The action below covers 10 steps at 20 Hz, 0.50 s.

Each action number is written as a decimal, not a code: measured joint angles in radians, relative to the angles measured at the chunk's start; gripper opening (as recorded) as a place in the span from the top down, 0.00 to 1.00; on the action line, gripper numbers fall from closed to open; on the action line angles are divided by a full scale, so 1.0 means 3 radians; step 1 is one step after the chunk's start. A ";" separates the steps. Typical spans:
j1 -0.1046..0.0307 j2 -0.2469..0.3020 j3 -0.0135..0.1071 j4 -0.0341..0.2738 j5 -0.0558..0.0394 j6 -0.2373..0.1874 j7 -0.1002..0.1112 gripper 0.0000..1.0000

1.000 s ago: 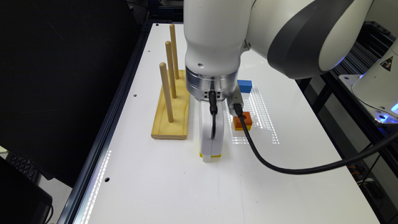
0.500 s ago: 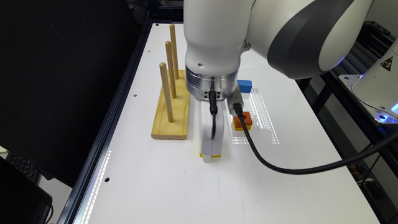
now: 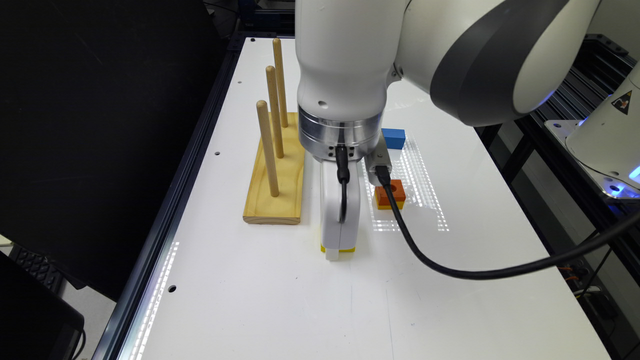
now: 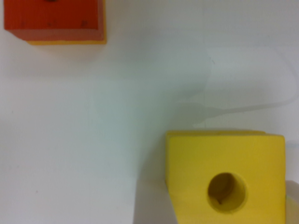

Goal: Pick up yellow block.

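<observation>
The yellow block [image 4: 196, 163] is a square all-yellow piece with a round hole in its top, lying flat on the white table. In the exterior view only a thin yellow strip of the yellow block [image 3: 347, 249] peeks out under the white gripper [image 3: 338, 254]. The gripper has come straight down onto it and reaches the table surface. The wrist view is too close and blurred to tell whether the block is clamped.
An orange-topped block [image 3: 390, 192] lies just to the exterior view's right of the gripper, and a blue block [image 3: 393, 138] sits farther back. A wooden base with three upright pegs [image 3: 274, 185] stands to the left. A black cable [image 3: 450, 267] trails off the wrist.
</observation>
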 joint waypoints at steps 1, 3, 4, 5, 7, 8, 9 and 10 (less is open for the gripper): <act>-0.0002 -0.0020 0.0005 -0.0001 0.0003 -0.0009 0.0000 1.00; -0.0004 -0.0084 0.0018 -0.0005 0.0020 -0.0060 0.0000 1.00; -0.0005 -0.0118 0.0027 -0.0009 0.0030 -0.0086 -0.0001 1.00; -0.0008 -0.0142 0.0035 -0.0010 0.0035 -0.0108 -0.0001 1.00; -0.0024 -0.0196 0.0059 -0.0016 0.0041 -0.0156 -0.0001 1.00; -0.0034 -0.0208 0.0069 -0.0020 0.0041 -0.0168 -0.0001 1.00; -0.0044 -0.0214 0.0078 -0.0023 0.0041 -0.0173 -0.0001 1.00; -0.0049 -0.0215 0.0083 -0.0025 0.0041 -0.0173 -0.0001 1.00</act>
